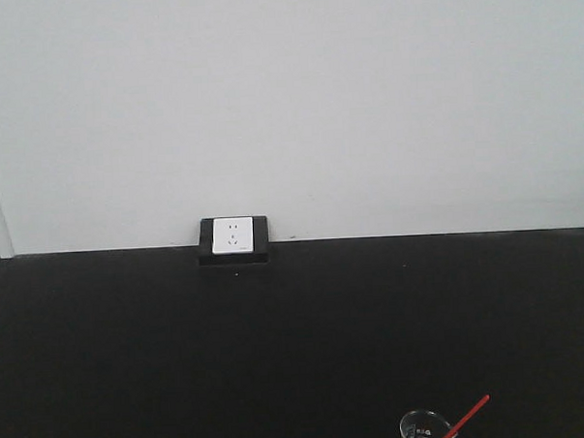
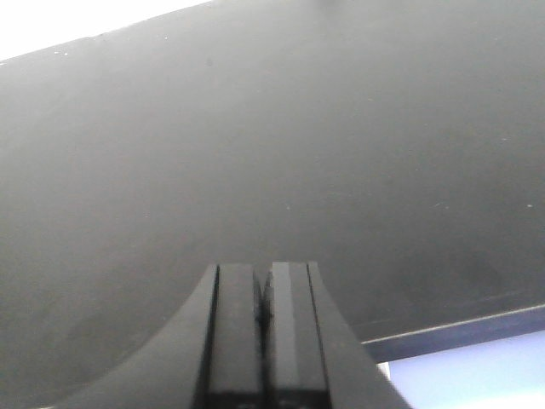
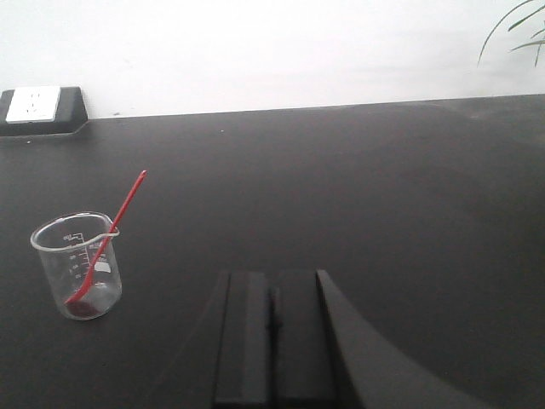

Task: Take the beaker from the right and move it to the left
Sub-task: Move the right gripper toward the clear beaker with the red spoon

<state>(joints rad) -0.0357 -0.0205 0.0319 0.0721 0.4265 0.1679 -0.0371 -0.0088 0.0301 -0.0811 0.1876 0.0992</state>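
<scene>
The black table (image 3: 383, 187) runs open to the white wall (image 3: 281, 51) at the frame's top. The beaker (image 3: 78, 266), small clear glass with faint markings, stands upright at lower right, a red stick (image 3: 119, 217) leaning out. The left gripper (image 2: 264, 281) and right gripper (image 3: 272, 290) are both closed, holding nothing.

A small clear glass beaker (image 3: 78, 268) stands upright on the matte black tabletop (image 3: 366, 179), with a thin red stirring stick (image 3: 113, 230) leaning out of it. The black right gripper (image 3: 272, 294), jaws pressed together, sits well apart to its right.
</scene>
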